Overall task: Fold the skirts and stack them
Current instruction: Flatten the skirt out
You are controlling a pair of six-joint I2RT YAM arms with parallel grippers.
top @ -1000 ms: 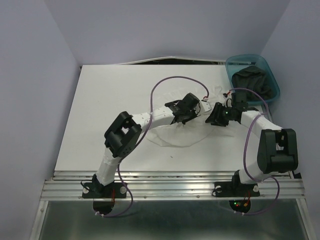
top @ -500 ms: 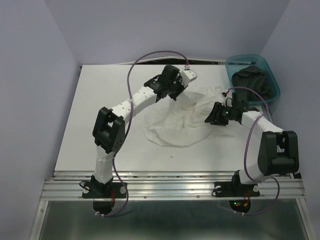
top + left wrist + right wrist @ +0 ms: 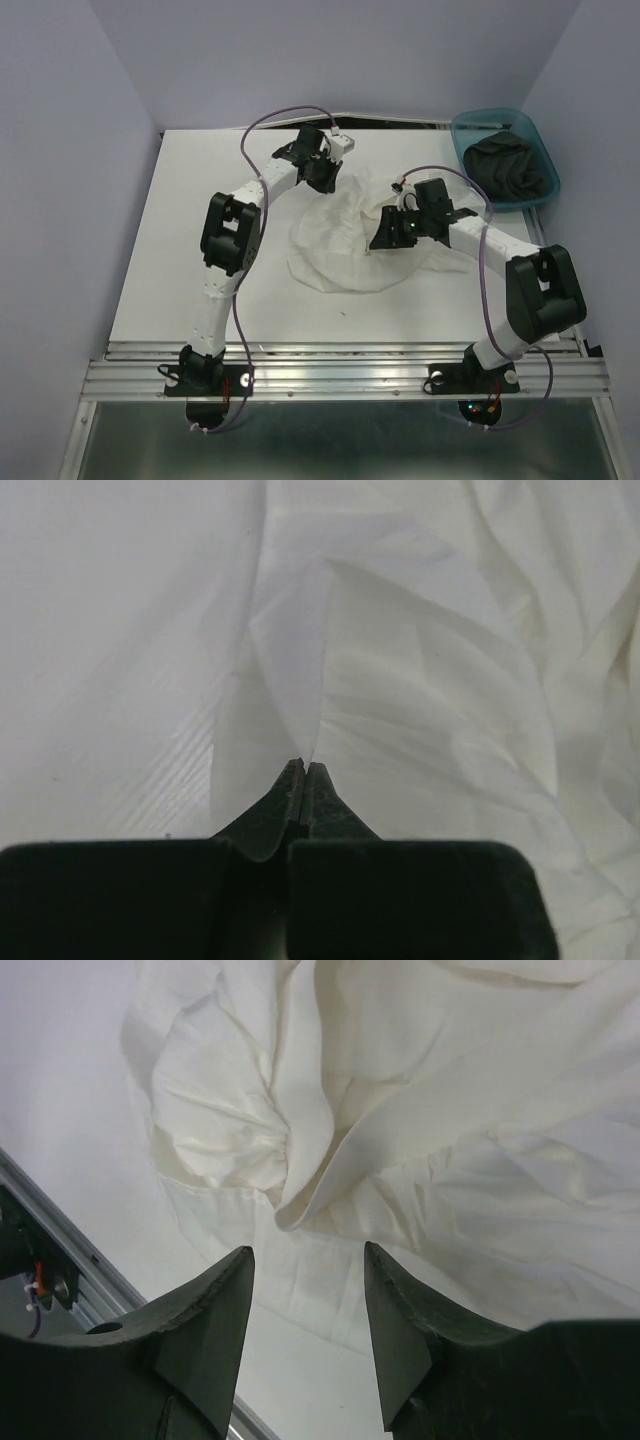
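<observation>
On the bench, right of centre, the white skirt lies as a loose, crumpled heap with no clean fold in it. The left arm reaches across to the far side of the bench, and the left hand sits at the far-left edge of the heap. In the left wrist view the left hand is pinched fully together on a thin fold of the white skirt; a tented ridge of cloth runs away from the fingertips.

The right hand is over the right part of the heap, pointing toward its middle. In the right wrist view the right hand stands at a moderate width with nothing between its fingers. A rolled lip of the white skirt lies just ahead of the gap. Whether the tips touch the cloth cannot be told.

The charcoal skirt lies bunched inside the teal bin at the far right corner of the bench, well apart from the white skirt and from both hands
</observation>
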